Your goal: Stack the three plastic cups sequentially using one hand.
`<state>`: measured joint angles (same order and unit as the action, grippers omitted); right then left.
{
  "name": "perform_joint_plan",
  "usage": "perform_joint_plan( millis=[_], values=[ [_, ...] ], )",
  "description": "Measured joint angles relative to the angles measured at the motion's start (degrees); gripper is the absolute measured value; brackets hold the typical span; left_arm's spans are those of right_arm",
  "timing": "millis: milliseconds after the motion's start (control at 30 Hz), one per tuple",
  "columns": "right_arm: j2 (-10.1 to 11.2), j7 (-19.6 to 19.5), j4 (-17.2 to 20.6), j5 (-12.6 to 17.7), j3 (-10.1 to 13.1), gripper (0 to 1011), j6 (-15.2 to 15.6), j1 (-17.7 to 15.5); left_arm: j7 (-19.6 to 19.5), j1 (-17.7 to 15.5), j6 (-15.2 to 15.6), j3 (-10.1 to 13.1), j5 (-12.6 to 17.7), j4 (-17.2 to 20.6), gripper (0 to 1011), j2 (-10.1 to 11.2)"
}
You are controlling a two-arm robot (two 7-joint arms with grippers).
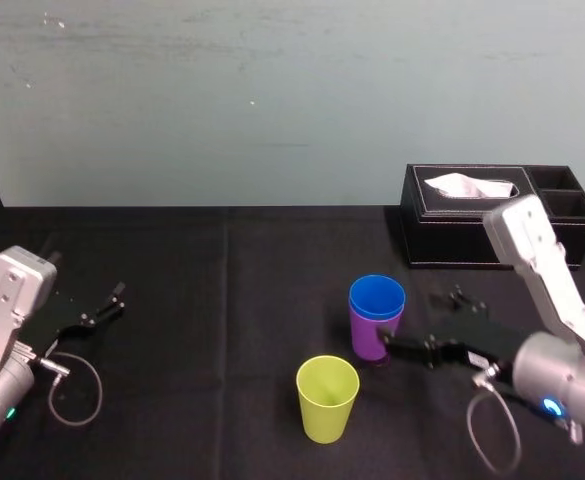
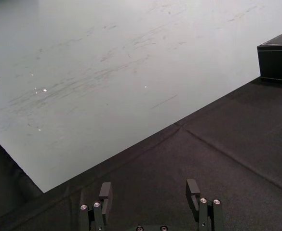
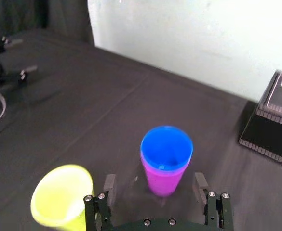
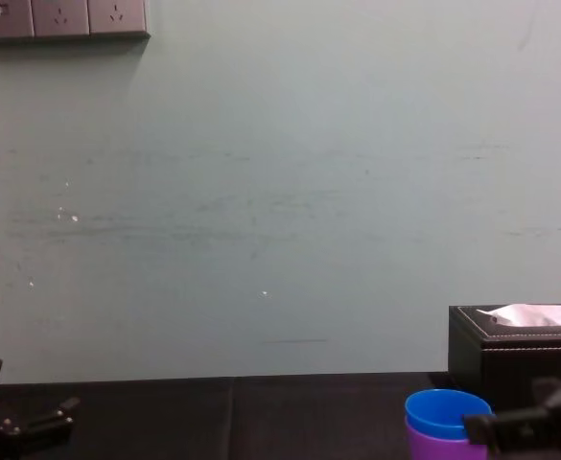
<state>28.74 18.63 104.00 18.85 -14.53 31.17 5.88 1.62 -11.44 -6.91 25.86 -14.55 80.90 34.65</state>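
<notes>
The small tapered yellow-green plastic cup [image 1: 328, 398] stands upright and alone on the black cloth-covered table [image 1: 222, 300]; it lies just beside the other two, to the robot's left of them and nearer its body; the smooth blue plastic cup [image 1: 377, 297] sits nested inside the purple plastic cup [image 1: 372, 338], both upright with mouths up. The right gripper [image 1: 390, 346], black with flat jaws, reaches in low from the right with its jaws spread apart; in the right wrist view they flank the purple cup's lower wall with a gap on each side, gripping nothing. Whichever cup is taken next, the yellow-green one lies leftward of this gripper and closer to the robot, its long axis vertical, so a level sideways approach looks right; this arm is by far the nearer. The left gripper [image 1: 110, 303] rests parked at the table's far left, jaws parted and empty. A black leather tissue box [image 1: 482, 215] stands behind, well apart.
</notes>
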Motion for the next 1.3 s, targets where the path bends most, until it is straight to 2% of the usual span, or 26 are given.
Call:
perform_joint_plan(
  millis=[200,367,433,467,567,600,700,933,1133,1300],
  values=[
    [2.72,0.42,3.34,1.92,1.33,1004,1.83,-5.35,0.0,0.0,0.0,0.0,0.0,0.0,1000,0.0],
    [4.99,1.42,4.26,2.63,1.44,1004,0.75,-8.84,0.0,0.01,0.0,0.0,0.0,0.0,1000,0.0],
    [6.22,2.35,4.26,2.98,1.37,1004,-2.13,-10.7,0.0,0.0,0.0,0.0,0.0,0.0,1000,0.0],
    [6.22,2.35,4.26,2.98,1.37,1004,-2.13,-10.7,0.0,0.0,0.0,0.0,0.0,0.0,1000,0.0],
    [6.75,3.16,3.77,3.51,1.49,1004,-5.83,-12.19,0.0,0.0,0.0,0.0,0.0,0.0,1000,0.0],
    [6.96,3.57,3.42,3.59,1.42,1004,-7.93,-12.78,0.0,0.0,0.0,0.0,0.0,0.0,1000,0.0],
    [7.35,4.4,2.59,3.47,0.68,1004,-11.64,-13.28,0.0,0.0,0.0,0.0,0.0,0.0,1000,0.0],
    [7.59,4.87,0.76,1.1,-2.06,1004,-16.14,-12.48,0.0,0.0,0.0,0.0,0.0,0.0,1000,0.0],
    [6.93,4.5,-0.29,-2.15,-4.57,1004,-16.75,-10.6,0.0,0.0,0.0,0.0,0.0,0.0,1000,0.0],
    [5.77,3.95,-0.65,-3.58,-5.65,1004,-15.93,-9.32,0.0,0.0,0.0,0.0,0.0,0.0,1000,0.0]
  ],
)
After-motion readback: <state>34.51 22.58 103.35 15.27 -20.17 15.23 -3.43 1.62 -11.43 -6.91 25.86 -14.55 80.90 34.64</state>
